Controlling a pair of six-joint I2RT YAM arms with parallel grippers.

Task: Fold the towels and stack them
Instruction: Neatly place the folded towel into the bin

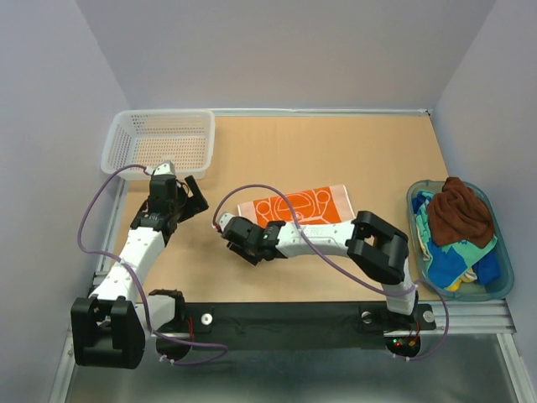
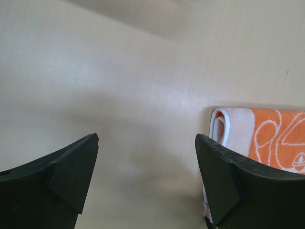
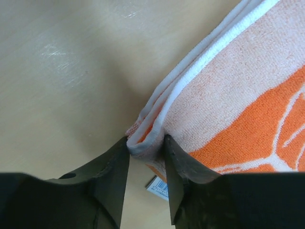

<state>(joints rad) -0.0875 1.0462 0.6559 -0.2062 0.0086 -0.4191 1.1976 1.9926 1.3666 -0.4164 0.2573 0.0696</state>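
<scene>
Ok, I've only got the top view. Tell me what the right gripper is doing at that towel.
Observer: The right gripper has a finger on each side of a folded corner of the towel, both touching it.
Operator: Count the layers at that corner.
Observer: Several pale edges lie stacked there, but I can't give an exact count.
Operator: Now check the left gripper.
Observer: The left gripper is open, with only bare table between its fingers. The towel's folded edge lies just beside one finger.
</scene>
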